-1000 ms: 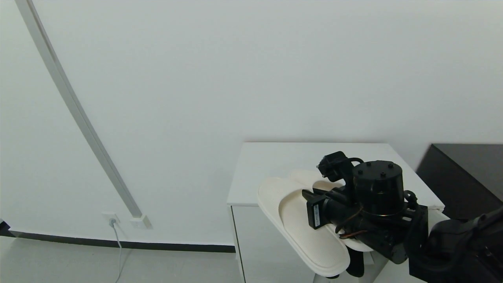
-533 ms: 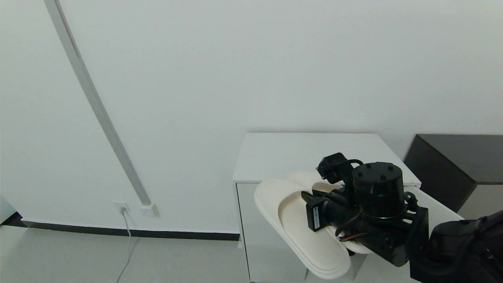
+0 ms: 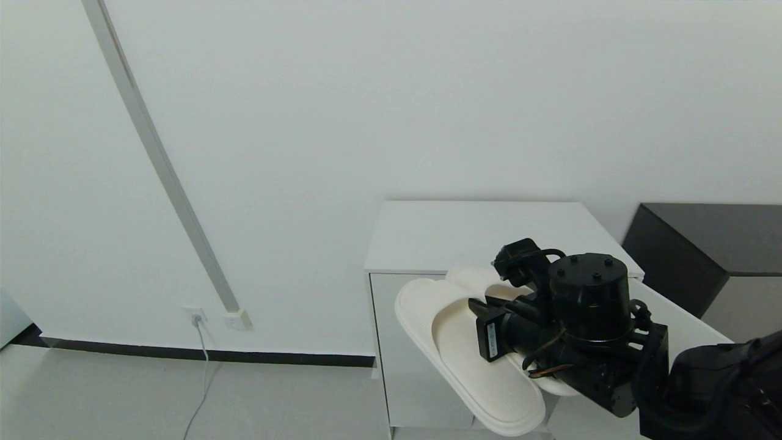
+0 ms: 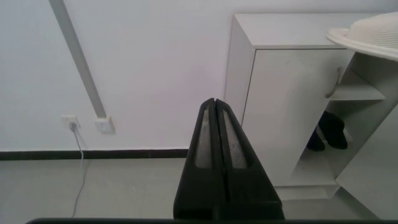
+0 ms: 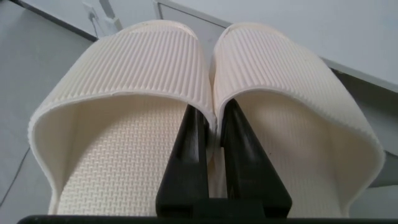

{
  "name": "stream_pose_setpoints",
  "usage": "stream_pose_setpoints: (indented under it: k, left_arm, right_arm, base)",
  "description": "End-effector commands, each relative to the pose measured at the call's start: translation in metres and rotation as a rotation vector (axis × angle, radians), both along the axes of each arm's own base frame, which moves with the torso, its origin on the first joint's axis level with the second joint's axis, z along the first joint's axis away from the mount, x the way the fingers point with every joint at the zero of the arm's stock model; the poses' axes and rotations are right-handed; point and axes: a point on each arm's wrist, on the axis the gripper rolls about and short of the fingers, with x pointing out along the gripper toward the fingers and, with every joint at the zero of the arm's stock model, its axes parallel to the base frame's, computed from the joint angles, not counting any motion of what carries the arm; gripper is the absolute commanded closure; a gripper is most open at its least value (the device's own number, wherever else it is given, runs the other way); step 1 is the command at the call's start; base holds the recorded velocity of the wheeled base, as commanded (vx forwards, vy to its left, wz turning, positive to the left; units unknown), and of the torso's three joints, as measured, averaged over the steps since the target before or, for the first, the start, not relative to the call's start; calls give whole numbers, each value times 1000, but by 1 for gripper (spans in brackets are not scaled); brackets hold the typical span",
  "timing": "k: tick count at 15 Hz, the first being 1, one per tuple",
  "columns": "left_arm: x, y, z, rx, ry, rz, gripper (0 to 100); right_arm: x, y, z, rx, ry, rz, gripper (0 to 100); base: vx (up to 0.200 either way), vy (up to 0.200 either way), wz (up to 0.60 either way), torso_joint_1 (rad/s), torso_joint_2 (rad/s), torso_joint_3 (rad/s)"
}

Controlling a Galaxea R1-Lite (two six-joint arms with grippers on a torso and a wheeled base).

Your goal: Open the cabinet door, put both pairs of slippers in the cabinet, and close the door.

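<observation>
Fingers of the right gripper (image 5: 211, 117) are pinched almost together on the two adjoining strap edges of the cream ribbed foam slippers (image 5: 143, 68), holding the pair side by side in the air just in front of the white wooden cabinet (image 3: 476, 232), toes toward it. Its right side stands open, with a shelf inside and dark slippers (image 4: 329, 130) below that shelf. The left gripper (image 4: 214, 109) hangs low, well apart from the cabinet, its fingers pressed together with nothing between them
</observation>
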Motion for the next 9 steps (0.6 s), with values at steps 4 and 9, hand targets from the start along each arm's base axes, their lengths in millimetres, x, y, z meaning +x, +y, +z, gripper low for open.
stream_pose_setpoints:
  k: [4, 9]
  left_arm:
    - [0, 0, 0, 0, 1, -1, 100]
    - [0, 0, 0, 0, 1, -1, 100]
  right_arm:
    - [1, 1, -3, -7, 7, 1, 100]
    - [1, 2, -4, -8, 8, 2, 100]
  base:
    - [0, 0, 0, 0, 0, 0]
    - [0, -80, 0, 1, 1, 1]
